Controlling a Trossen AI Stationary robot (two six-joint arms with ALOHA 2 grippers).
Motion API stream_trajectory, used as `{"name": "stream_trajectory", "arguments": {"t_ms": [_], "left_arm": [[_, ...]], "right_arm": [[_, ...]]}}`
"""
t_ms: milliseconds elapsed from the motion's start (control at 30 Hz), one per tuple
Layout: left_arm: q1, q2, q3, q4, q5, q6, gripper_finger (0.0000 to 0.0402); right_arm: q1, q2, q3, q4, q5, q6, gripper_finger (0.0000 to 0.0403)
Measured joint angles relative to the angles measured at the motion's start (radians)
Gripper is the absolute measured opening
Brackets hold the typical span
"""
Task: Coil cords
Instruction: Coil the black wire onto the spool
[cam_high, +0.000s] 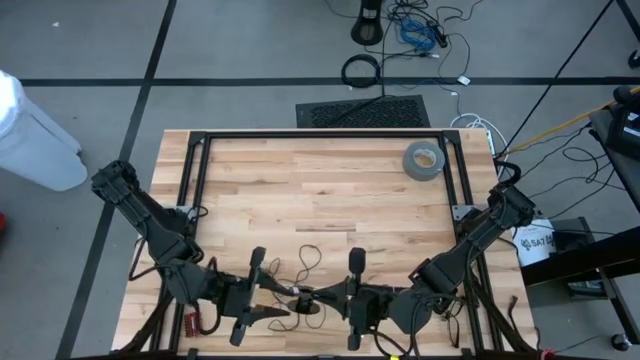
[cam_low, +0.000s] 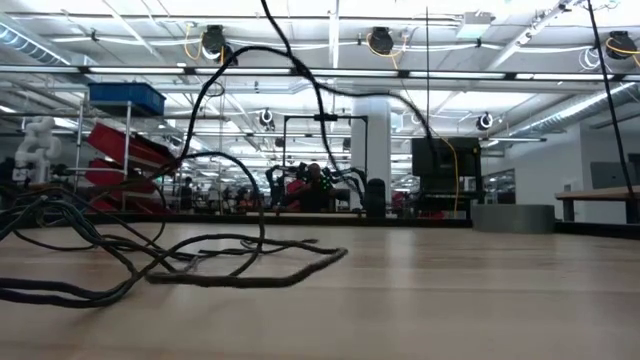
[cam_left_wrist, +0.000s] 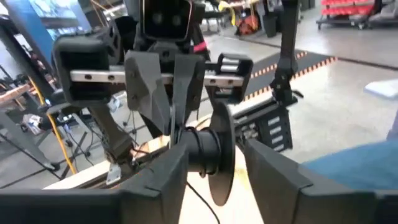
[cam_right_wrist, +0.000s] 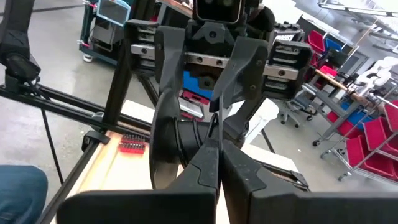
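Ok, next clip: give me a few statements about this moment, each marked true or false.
1. The grey tape roll lies on the right arm's side of the table, well away from both grippers. True.
2. The right gripper has its fingers spread wide. False: they are shut together.
3. The left gripper and the right gripper point at each other near the table edge by the arm bases. True.
4. The cord is fully wound up, with none lying loose. False: loose loops of it lie on the wood.
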Motion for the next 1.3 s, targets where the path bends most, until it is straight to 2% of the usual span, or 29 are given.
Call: {"name": "stream_trajectory", "arguments": {"t_ms": [167,300,400,600,733,1000,1167,1300], "left_arm": [[-0.033,-0.015,0.0,0.009,-0.134,0.001,0.0206],[-0.06,-0.026,0.0,0.007,-0.246,0.001,0.0212],[-0.061,-0.021,0.0,-0.008,-0.234,0.0,0.0212],[-0.037,0.043,0.0,-0.034,-0.092,0.002,0.0212],[-0.007,0.092,0.0,0.002,-0.059,0.069,0.0212],[0.072,0.19,0.0,0.121,-0.057,0.08,0.0212],[0.129,0.229,0.0,0.184,-0.057,0.08,0.0212],[0.162,0.262,0.0,0.257,-0.058,0.079,0.0212]], "right_arm": [[0.008,-0.051,0.0,-0.046,0.001,0.002,0.0001],[0.026,-0.1,0.0,-0.102,0.002,0.028,0.0001],[0.037,-0.132,0.0,-0.113,0.004,0.032,0.0001],[0.056,-0.168,0.0,-0.146,0.009,0.025,0.0001],[0.067,-0.169,-0.001,-0.2,0.024,0.057,0.0001],[0.109,-0.175,-0.001,-0.214,0.228,0.079,0.0],[0.135,-0.176,-0.001,-0.209,0.402,0.083,0.0],[0.153,-0.176,-0.001,-0.209,0.477,0.081,0.0]]}}
